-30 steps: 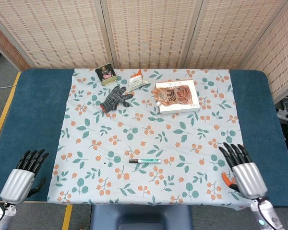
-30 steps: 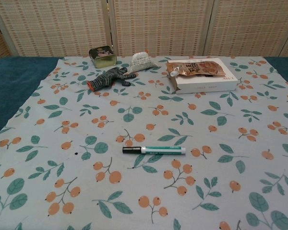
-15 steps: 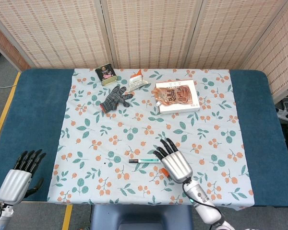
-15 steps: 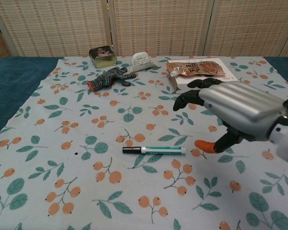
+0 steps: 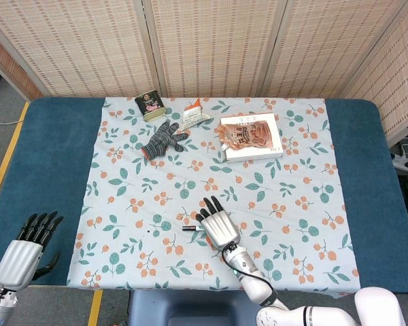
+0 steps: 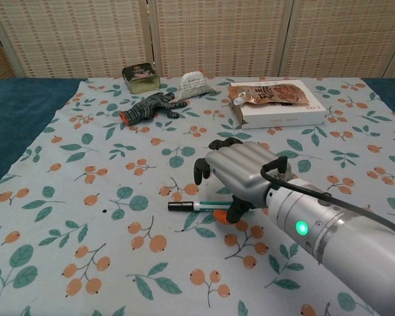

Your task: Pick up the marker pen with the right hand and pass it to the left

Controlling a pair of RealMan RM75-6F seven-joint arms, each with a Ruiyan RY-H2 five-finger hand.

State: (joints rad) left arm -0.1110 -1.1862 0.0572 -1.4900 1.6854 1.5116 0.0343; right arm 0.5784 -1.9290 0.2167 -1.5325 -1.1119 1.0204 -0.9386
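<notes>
The marker pen point(image 6: 192, 206) lies flat on the floral cloth, white and green with a black cap point(image 5: 188, 228) pointing left. My right hand point(image 6: 240, 174) hovers over the pen's right half and hides it, fingers spread and curved down, and its orange-tipped thumb point(image 6: 220, 214) is low by the barrel. In the head view the right hand point(image 5: 217, 224) covers most of the pen. I see no grip on the pen. My left hand point(image 5: 28, 248) stays at the near left edge of the table, fingers extended, holding nothing.
At the back of the cloth lie a striped glove point(image 5: 164, 139), a small tin point(image 5: 149, 106), a white packet point(image 5: 195, 113) and a white box point(image 5: 268, 151) with an orange pouch point(image 5: 243, 133) on top. Blue table point(image 5: 47, 156) shows either side of the cloth.
My right hand has swept left from the table's near right edge to over the pen. The pen has not moved. My left hand has stayed where it was.
</notes>
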